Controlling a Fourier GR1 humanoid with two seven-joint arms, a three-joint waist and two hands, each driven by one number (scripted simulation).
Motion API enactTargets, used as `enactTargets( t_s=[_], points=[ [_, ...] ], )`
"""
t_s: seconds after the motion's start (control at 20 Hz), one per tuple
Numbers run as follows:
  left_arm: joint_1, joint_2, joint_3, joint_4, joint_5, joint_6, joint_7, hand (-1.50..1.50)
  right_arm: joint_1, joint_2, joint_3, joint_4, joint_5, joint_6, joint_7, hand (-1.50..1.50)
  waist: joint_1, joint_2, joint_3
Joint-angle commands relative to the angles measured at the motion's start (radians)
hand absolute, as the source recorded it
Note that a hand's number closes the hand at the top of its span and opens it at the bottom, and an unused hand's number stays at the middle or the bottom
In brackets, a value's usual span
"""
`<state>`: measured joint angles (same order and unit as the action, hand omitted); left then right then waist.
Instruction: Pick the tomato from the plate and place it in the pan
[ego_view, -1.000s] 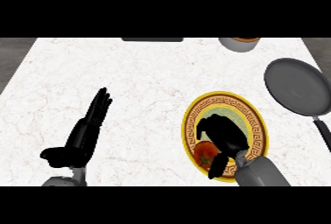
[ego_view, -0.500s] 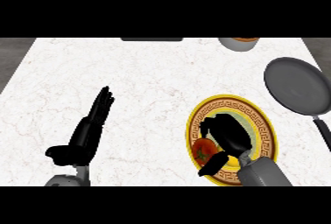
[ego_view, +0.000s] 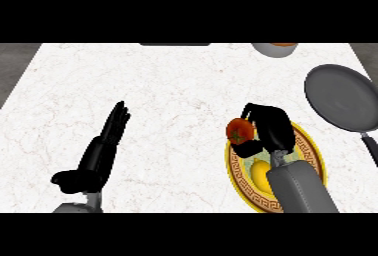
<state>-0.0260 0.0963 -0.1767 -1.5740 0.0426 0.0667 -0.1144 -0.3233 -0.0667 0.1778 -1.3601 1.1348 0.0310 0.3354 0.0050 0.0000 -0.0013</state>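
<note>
My right hand (ego_view: 269, 127) is curled round the red tomato (ego_view: 240, 131) and holds it up over the left part of the yellow plate (ego_view: 308, 148). The tomato's green stem end faces the camera. A yellow patch shows on the plate just below the hand. The grey pan (ego_view: 342, 97) lies to the upper right, its dark handle running down toward the right edge. My left hand (ego_view: 103, 147) rests open on the counter at the lower left, fingers straight and pointing up.
A bowl (ego_view: 274, 48) with something orange in it sits at the counter's far edge, upper right. A dark flat object (ego_view: 176, 44) lies at the far edge near the middle. White marble counter stretches between my two hands.
My right hand has closed on the tomato and raised it off the plate, moving up and away from me. The left hand has stayed where it was.
</note>
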Motion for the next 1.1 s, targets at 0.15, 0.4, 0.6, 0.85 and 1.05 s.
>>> enactTargets(
  t_s=[0.15, 0.4, 0.6, 0.85, 1.05],
  points=[
    [-0.005, 0.011, 0.026, -0.018, 0.021, -0.014, 0.014, 0.00, -0.153, 0.053, -0.087, -0.034, 0.143, -0.138, 0.264, 1.50, 0.003, 0.000, 0.001],
    [0.025, -0.006, -0.003, -0.035, -0.017, 0.005, 0.010, 0.00, -0.204, 0.065, -0.122, -0.133, 0.123, -0.161, 0.342, 1.50, -0.001, -0.001, 0.001],
    [0.017, -0.044, -0.043, -0.043, -0.045, 0.023, 0.030, 0.00, -0.129, 0.046, -0.207, -0.143, 0.058, -0.260, 0.286, 1.50, -0.004, -0.001, 0.002],
    [-0.010, -0.014, 0.011, -0.013, -0.019, -0.004, 0.043, 0.00, -0.147, -0.034, -0.371, -0.019, -0.079, -0.365, 0.188, 1.50, -0.001, 0.002, 0.002],
    [-0.003, -0.004, 0.043, 0.030, 0.016, -0.050, -0.016, 0.00, -0.201, -0.122, -0.450, 0.132, -0.126, -0.450, 0.090, 1.50, 0.001, 0.003, 0.002]
  ],
)
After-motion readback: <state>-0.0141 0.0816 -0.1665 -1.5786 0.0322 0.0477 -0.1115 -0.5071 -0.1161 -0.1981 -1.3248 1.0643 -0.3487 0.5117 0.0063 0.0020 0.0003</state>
